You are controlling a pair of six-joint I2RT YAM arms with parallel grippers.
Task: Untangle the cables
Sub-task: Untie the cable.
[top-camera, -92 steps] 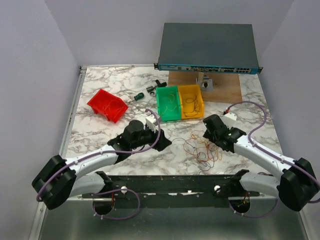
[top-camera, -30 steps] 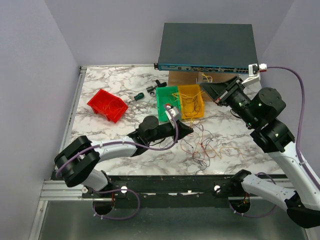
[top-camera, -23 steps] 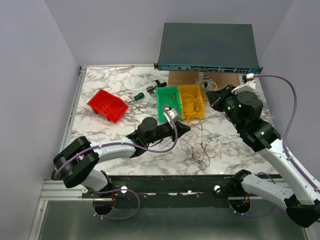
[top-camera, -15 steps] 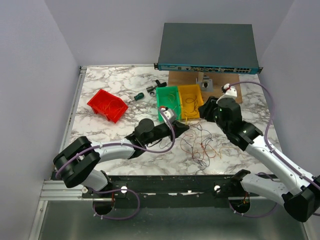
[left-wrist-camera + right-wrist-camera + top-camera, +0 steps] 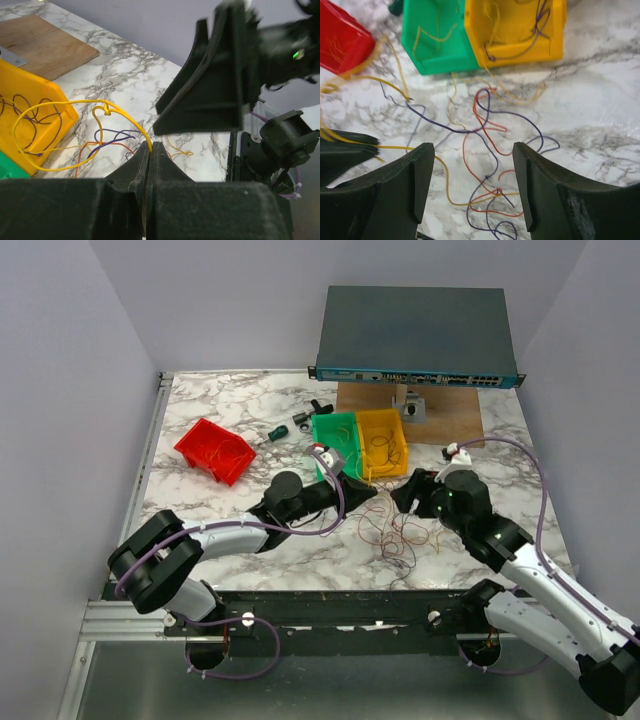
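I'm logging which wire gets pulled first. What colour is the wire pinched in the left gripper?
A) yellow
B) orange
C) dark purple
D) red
A: in the left wrist view the left gripper has its fingertips closed on a yellow wire that arcs away toward the yellow bin.

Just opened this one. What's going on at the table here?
Two arms are working on a tangle of thin cables lying on the marble table. The left gripper has its jaws shut on a yellow wire that loops out toward the yellow bin. The right gripper hangs open above the loose strands, holding nothing. A few wires lie in the yellow bin and the green bin, but most of the tangle is not yet separated.
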